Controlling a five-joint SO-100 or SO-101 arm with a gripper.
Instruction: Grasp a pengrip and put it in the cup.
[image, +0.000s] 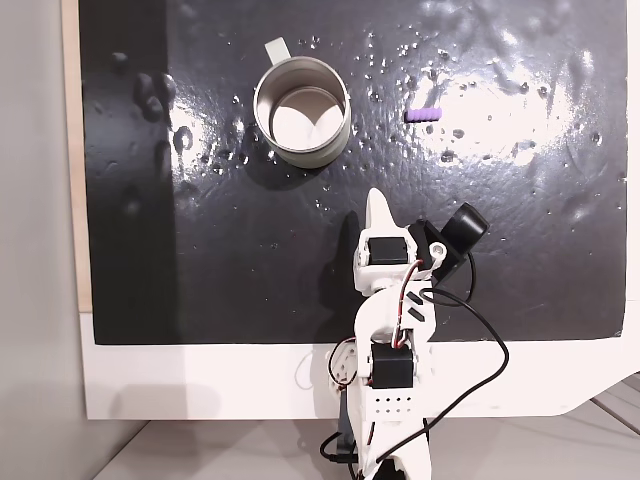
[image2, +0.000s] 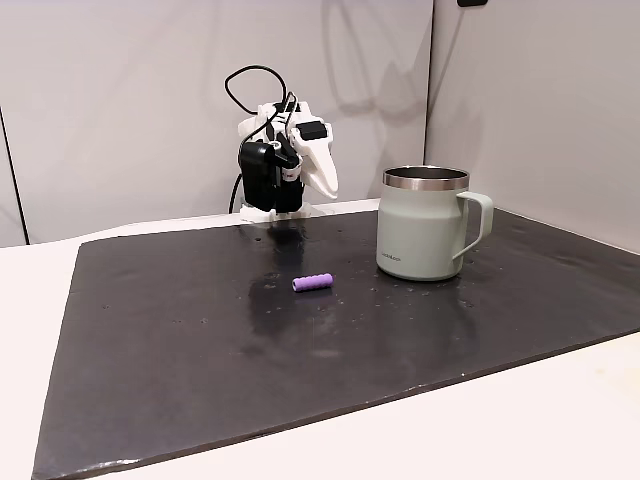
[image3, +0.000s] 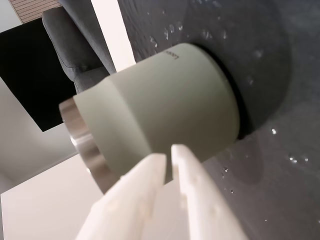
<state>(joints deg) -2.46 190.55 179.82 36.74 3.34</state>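
From my seat the white claw (image3: 169, 155) is pinched together on nothing, well short of the grey-green metal cup (image: 301, 110), tiny purple ribbed pengrip (image: 424, 114) lying off to the cup's right.

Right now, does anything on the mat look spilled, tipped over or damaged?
Nothing is tipped or broken: the cup stands upright and the pengrip lies apart from it. Small shiny spots, maybe droplets or bumps, dot the black mat. The claw holds nothing.
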